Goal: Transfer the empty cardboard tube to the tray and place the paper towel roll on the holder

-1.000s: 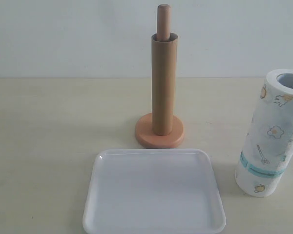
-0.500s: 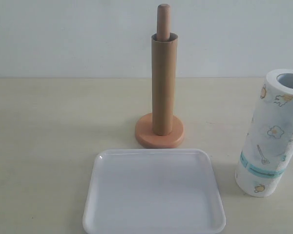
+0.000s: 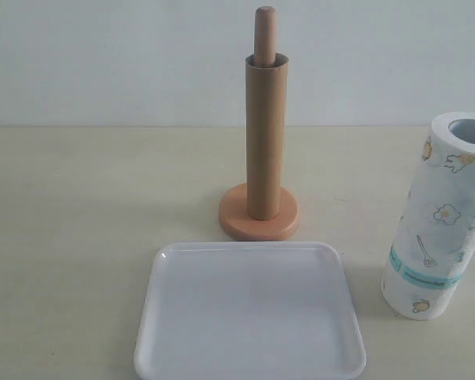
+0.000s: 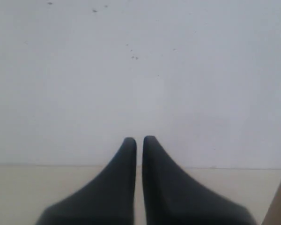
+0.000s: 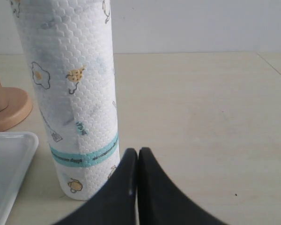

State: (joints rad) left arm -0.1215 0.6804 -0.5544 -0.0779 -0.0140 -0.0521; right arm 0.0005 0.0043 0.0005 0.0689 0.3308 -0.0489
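The brown cardboard tube (image 3: 266,136) stands upright, slipped over the post of the orange-tan wooden holder (image 3: 258,224), whose tip sticks out above it. In front lies the white tray (image 3: 250,360) with nothing in it. The printed paper towel roll (image 3: 438,215) stands upright at the right. No gripper shows in the exterior view. My left gripper (image 4: 139,140) is shut and holds nothing, facing the wall. My right gripper (image 5: 137,152) is shut and holds nothing, close beside the paper towel roll (image 5: 70,89). The holder base (image 5: 9,108) and a tray corner (image 5: 9,164) show in the right wrist view.
A pale wooden table (image 3: 79,206) carries everything, with a white wall behind it. A brown edge (image 4: 278,201) shows at the border of the left wrist view; I cannot tell what it is.
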